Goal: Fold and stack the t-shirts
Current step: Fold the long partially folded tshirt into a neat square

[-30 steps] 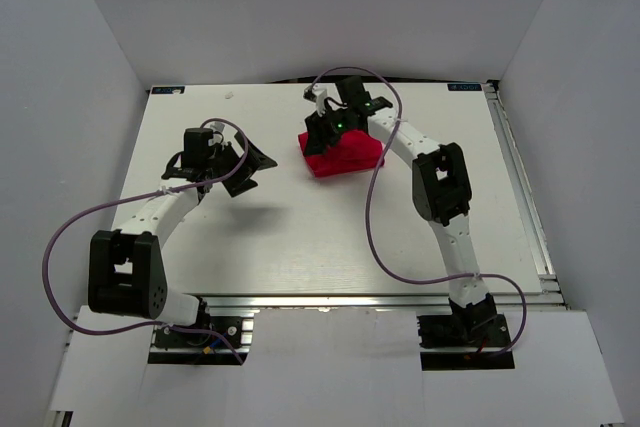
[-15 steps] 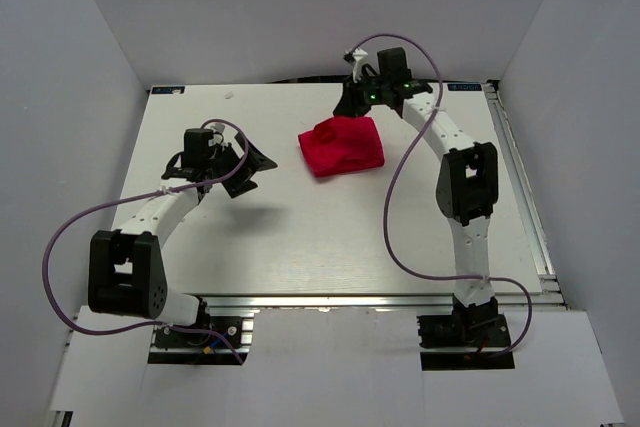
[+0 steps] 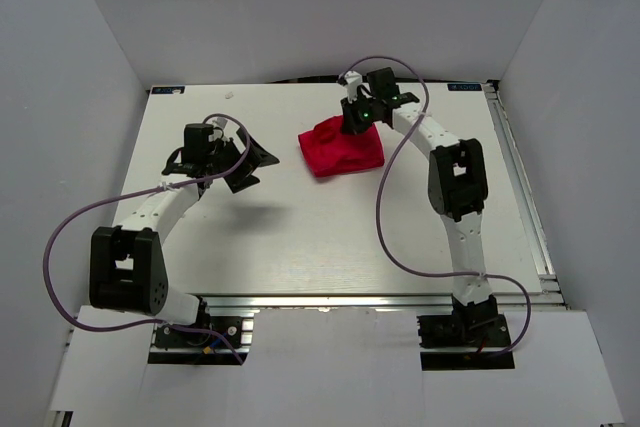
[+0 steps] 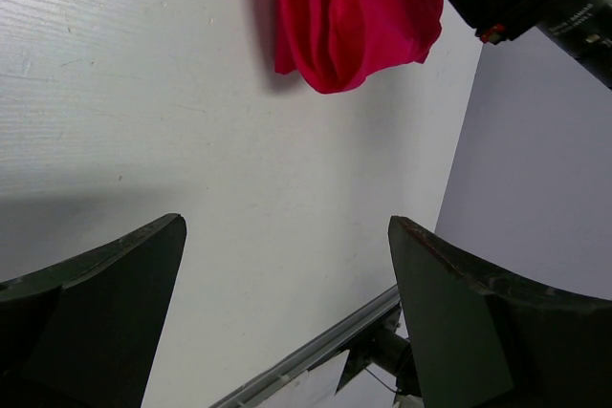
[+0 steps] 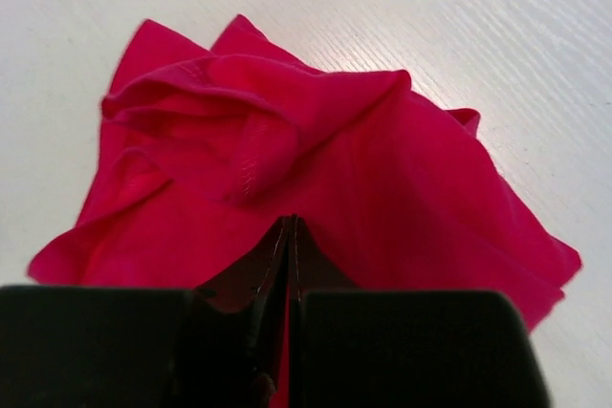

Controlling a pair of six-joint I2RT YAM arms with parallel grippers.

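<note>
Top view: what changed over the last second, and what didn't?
The right gripper went from over the middle of the shirt out past its far edge, then came back to that edge. The wrist view shows it now shut, its empty fingertips above the cloth. The shirt stayed about where it was. The left gripper stayed open, hovering left of the shirt.

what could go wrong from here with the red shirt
1. The right gripper is shut but empty, just above the red t-shirt. Its next grip may pull up one layer and undo the bundle, or the fabric may slip out.
2. The left gripper hangs open, apart from the t-shirt, so nothing pins it and it may drag across the table.
</note>
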